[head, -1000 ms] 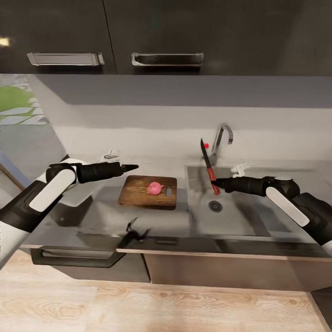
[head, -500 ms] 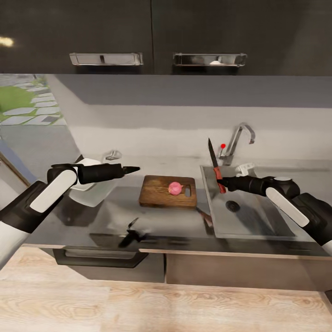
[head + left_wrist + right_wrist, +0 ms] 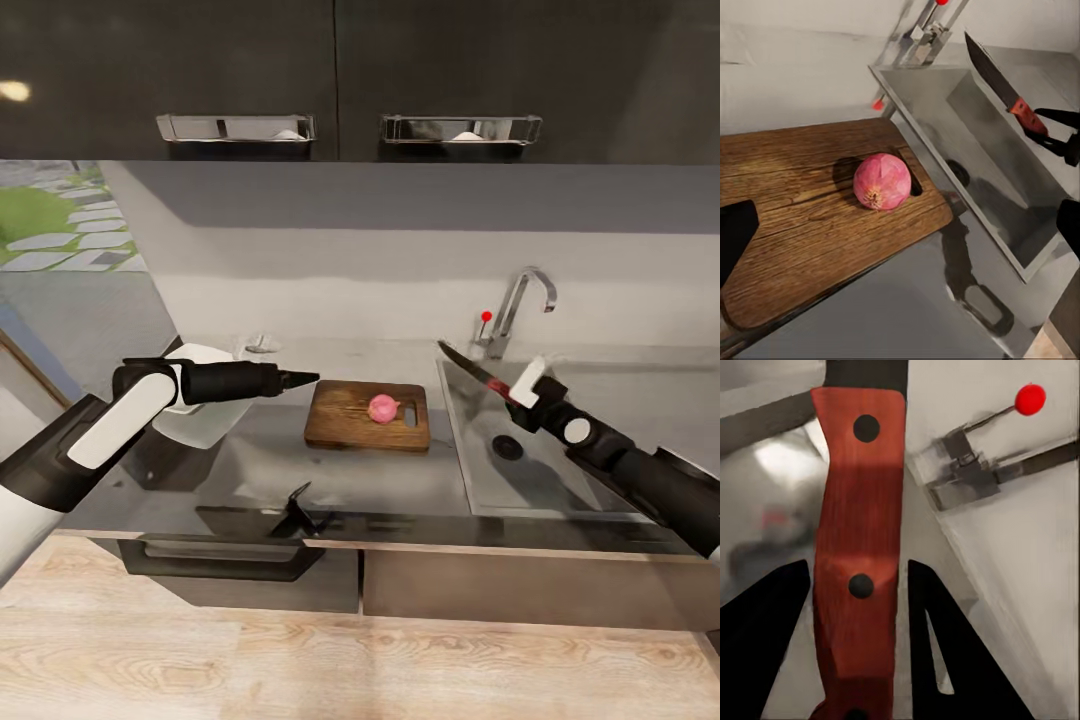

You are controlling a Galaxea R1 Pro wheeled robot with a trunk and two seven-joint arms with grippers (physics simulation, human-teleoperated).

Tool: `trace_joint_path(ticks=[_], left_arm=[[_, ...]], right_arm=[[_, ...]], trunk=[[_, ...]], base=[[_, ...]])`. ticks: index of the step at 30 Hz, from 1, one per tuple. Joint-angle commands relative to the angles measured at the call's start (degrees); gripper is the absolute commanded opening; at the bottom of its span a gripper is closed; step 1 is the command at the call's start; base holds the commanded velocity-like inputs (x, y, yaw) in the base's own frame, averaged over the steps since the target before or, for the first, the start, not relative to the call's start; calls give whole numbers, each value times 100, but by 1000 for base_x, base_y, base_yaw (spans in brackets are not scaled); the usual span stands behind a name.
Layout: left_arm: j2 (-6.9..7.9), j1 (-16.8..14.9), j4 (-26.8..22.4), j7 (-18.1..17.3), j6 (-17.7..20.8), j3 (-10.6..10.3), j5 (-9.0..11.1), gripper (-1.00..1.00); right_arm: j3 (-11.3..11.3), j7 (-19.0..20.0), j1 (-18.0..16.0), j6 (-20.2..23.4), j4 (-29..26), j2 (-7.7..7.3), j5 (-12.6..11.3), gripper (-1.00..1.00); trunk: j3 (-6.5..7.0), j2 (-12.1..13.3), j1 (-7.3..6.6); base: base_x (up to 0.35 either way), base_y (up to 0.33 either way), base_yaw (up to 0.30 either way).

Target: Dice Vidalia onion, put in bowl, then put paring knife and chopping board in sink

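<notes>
step in hand, as i judge it: bring the knife (image 3: 478, 371) over to the onion (image 3: 382, 407) and dice it. the right tool (image 3: 522, 392) grips the knife by its reddish handle; in the right wrist view the handle (image 3: 860, 547) sits between the two dark fingers. blade tilts up and away from the tool, out over the sink (image 3: 560, 470), tip toward the board side.

to do this well: carry the knife across the sink's near-board rim, then level the blade and bring the edge down on the middle of the onion, not its flank, since a round onion will likely roll. keep the tip clear of the tap (image 3: 520, 305). a slow, straight descent should stop the board (image 3: 367, 415) from sliding on the glossy worktop (image 3: 260, 480).

the left tool (image 3: 303, 379) hovers above the worktop just beside the board's end away from the sink; i cannot tell whether it is open or closed. it could steady the board if needed.

onion: pinkish, round, whole, root end showing in the left wrist view (image 3: 882, 181). it rests on the board toward the slot-handle end, touching the slot's edge. board is dark brown with clear grain, lying between the white bowl (image 3: 200, 420) and the sink.
</notes>
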Motion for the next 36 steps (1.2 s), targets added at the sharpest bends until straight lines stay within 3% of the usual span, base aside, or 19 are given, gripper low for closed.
trace_joint_path(ticks=[1, 3, 5, 9, 12, 13, 19, 22, 23, 26, 32, 36], left_arm=[[11, -9, 2, -18, 56, -9, -6, 100], [9, -9, 4, -23, 197, -12, -1, 100], [-2, -9, -1, -25, 272, -19, 1, 100], [-4, -9, -62, -26, 349, -31, 10, 100], [-10, -9, -85, -26, 356, -45, 12, 100], [-12, -9, -124, -26, 358, -83, 12, 100], [-16, -9, -175, -26, 361, -119, 12, 100], [-18, -9, -174, -26, 360, -129, 18, 100], [-40, -9, -185, -26, 359, -150, 20, 100], [-52, -9, -236, -26, 363, -169, 21, 100], [-56, -9, -265, -26, 362, -176, 21, 100], [-56, -9, -267, -26, 365, -176, 21, 100]], right_arm=[[80, 99, -12, -149, -8, -24, 331, -100], [184, 247, -12, -416, -8, -40, 859, -100], [281, 301, -12, -513, -4, -45, 1153, -100], [477, 341, -12, -737, -1, -47, 2105, -100], [500, 323, -12, -862, 0, -17, 2447, -100], [508, 297, -12, -910, 23, 58, 2619, -100], [480, 234, -12, -925, 373, 539, 2895, -100], [474, 162, -12, -925, 484, 759, 3423, -100], [464, 139, -12, -929, 519, 838, 3836, -100], [442, 135, -12, -936, 531, 866, 4012, -100], [351, 143, -12, -939, 536, 933, 4079, -100], [342, 145, -12, -941, 536, 1078, 4091, -100]], trunk=[[-12, -12, 4], [-12, -12, 4], [-12, -12, 4], [-12, -12, 4], [-12, -12, 4], [-12, -12, 4], [-12, -12, 4], [-12, -12, 4], [-12, -12, 4], [-12, -12, 4], [-12, -12, 4], [-12, -12, 4]], base=[[0, 0, 0], [0, 0, 0], [0, 0, 0], [0, 0, 0], [0, 0, 0], [0, 0, 0], [0, 0, 0], [0, 0, 0], [0, 0, 0], [0, 0, 0], [0, 0, 0], [0, 0, 0]])
